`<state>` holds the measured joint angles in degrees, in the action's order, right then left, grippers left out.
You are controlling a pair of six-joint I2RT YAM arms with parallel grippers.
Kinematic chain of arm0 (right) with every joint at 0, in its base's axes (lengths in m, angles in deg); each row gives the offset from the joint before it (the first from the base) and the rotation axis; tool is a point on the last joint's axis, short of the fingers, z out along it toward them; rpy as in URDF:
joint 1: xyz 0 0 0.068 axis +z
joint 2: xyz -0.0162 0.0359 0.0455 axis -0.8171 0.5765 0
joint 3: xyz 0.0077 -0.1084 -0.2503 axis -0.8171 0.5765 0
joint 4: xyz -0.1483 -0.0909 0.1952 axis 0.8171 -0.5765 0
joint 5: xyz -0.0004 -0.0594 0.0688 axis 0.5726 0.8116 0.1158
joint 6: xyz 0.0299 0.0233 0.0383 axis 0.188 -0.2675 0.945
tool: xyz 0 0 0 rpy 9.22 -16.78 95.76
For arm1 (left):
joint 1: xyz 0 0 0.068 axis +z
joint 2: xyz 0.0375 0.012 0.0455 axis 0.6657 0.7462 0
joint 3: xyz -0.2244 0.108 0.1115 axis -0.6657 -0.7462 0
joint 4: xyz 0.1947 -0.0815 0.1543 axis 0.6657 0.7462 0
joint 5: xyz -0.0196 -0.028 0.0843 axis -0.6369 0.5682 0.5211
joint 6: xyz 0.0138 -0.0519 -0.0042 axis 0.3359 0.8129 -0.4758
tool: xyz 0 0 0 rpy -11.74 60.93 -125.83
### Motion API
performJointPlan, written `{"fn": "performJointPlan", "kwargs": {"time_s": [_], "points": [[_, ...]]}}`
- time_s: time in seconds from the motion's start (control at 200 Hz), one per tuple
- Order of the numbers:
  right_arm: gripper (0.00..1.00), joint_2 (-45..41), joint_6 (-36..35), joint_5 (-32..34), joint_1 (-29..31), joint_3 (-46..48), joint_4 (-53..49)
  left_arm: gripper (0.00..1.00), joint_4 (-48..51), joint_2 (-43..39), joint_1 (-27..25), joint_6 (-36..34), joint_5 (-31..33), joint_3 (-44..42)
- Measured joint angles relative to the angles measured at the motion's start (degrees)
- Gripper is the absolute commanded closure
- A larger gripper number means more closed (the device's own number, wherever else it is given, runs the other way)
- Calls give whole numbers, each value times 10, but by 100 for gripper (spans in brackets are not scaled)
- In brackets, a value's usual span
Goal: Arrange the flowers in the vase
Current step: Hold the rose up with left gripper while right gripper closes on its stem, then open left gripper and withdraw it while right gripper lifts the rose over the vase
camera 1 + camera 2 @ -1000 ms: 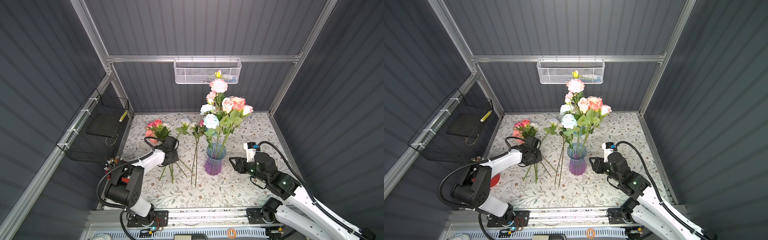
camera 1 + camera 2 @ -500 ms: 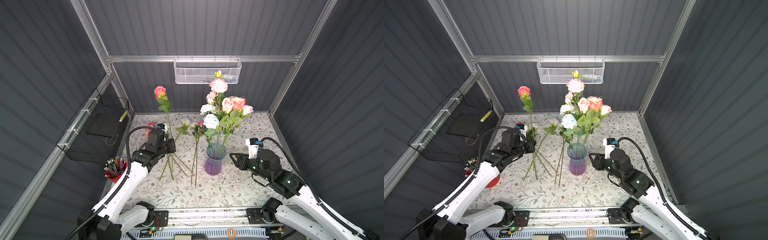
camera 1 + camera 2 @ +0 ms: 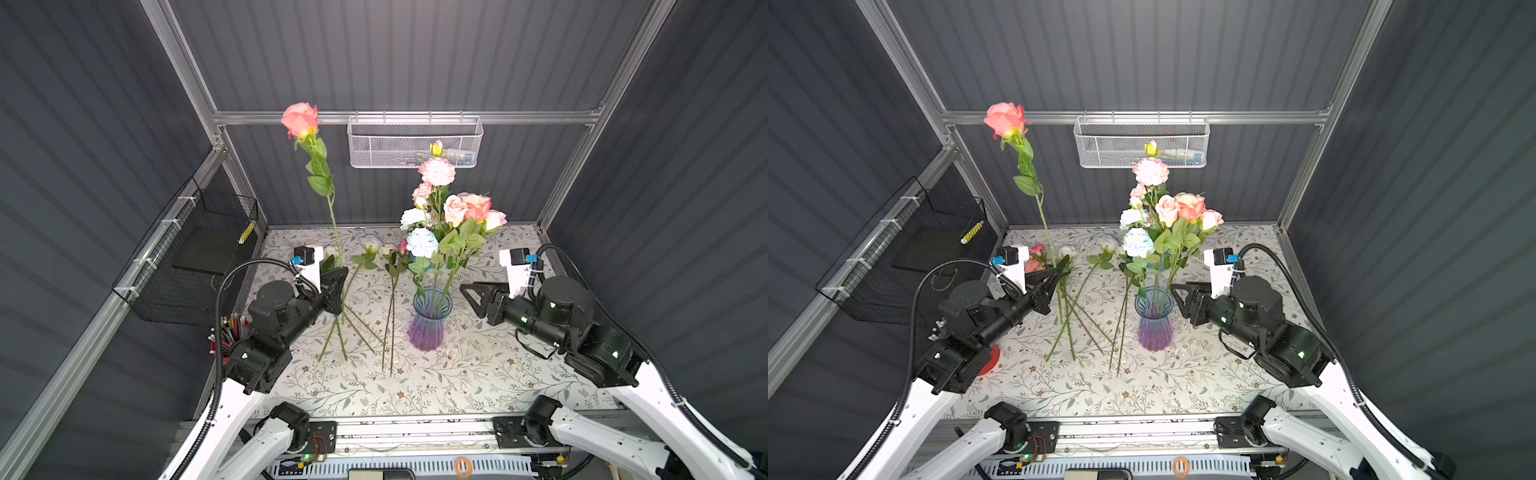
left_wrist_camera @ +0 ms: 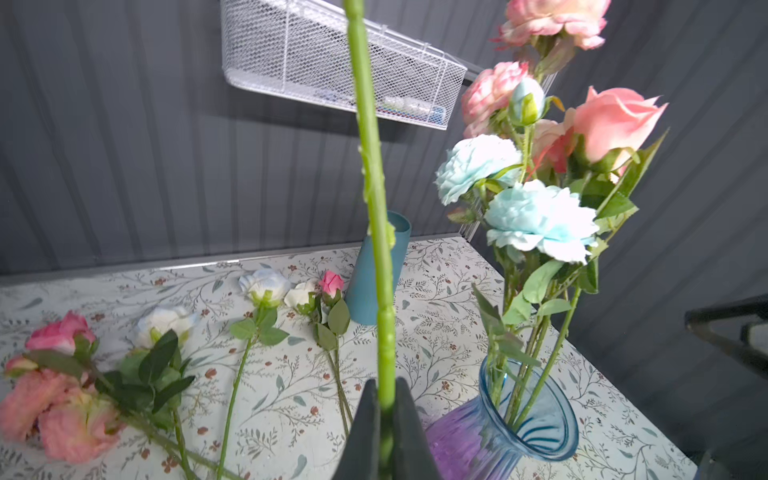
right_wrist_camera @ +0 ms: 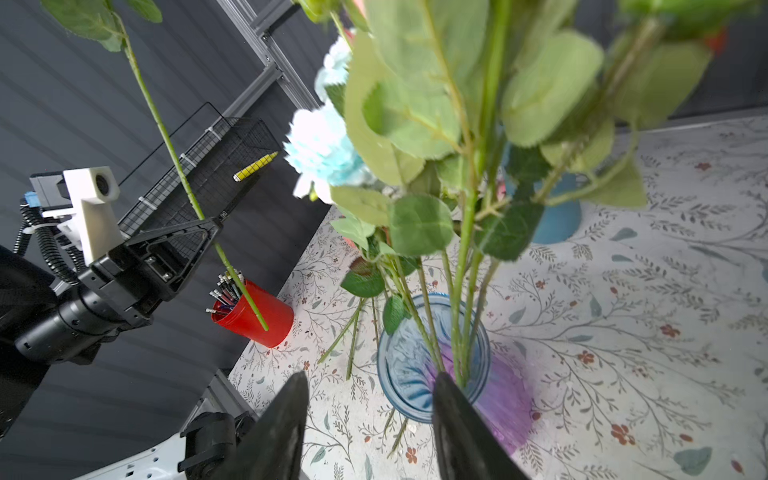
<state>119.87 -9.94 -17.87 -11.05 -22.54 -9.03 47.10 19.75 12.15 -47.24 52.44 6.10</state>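
Vase [image 3: 429, 328] filled by bouquet [image 3: 455, 239], loose flowers [image 3: 365, 259] lying beside, bare tabletop [image 3: 415, 392] in front

The vase [image 3: 430, 320] stands mid-table with a bunch of flowers [image 3: 457, 235] in it. Left of the vase, loose flowers [image 3: 368, 257] lie on the table [image 3: 478, 386]; further left, a raised rose [image 3: 321, 185] stands upright in the left gripper [image 3: 341, 276]. Behind the vase, a cup [image 4: 374, 270]; right, the right gripper [image 5: 368, 386].

Black-and-white left arm [image 3: 270, 324] and right arm [image 3: 602, 345].
White lower links [image 3: 232, 411], black motor joints [image 3: 565, 299] dotted with green lights [image 3: 523, 319]; ribbed black cables [image 3: 257, 261] looped to white camera blocks [image 3: 312, 266] with blue plugs [image 3: 531, 258]; black triangular left pincer [image 4: 384, 390] and right pincer [image 5: 370, 386].
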Motion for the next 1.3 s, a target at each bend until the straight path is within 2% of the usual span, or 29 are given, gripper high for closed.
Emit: {"fn": "performJointPlan", "kwargs": {"time_s": [0.205, 0.315, 0.575, 0.675, 0.935, 1.04, 1.091, 1.121, 1.176, 1.206, 1.266, 1.301], "points": [[43, 120, -49, 21, 60, -181, -7, 100, -1, 62, -130, -58, 44, 52], [42, 196, -73, 31, 84, -282, -13, 100, 1, 73, -180, -76, 64, 63], [45, 322, -97, 22, 94, -413, -34, 100, 1, 75, -217, -84, 82, 76], [51, 355, -101, 13, 96, -444, -41, 100, 1, 75, -218, -84, 82, 76], [91, 382, -104, 5, 100, -468, -42, 100, 1, 71, -218, -84, 85, 76], [95, 380, -102, 7, 105, -468, -35, 100, 1, 70, -218, -82, 93, 76], [96, 380, -104, 10, 108, -468, -34, 95, 1, 69, -219, -80, 99, 76], [97, 380, -104, 14, 110, -468, -33, 87, 1, 68, -219, -78, 102, 76], [98, 380, -104, 17, 111, -467, -33, 69, -1, 66, -221, -74, 108, 74], [98, 380, -104, 19, 111, -467, -33, 52, -2, 66, -221, -67, 112, 73], [97, 380, -104, 23, 112, -467, -33, 28, -5, 64, -221, -59, 120, 68], [97, 379, -104, 27, 112, -467, -32, 20, -6, 62, -221, -55, 125, 64]]}}
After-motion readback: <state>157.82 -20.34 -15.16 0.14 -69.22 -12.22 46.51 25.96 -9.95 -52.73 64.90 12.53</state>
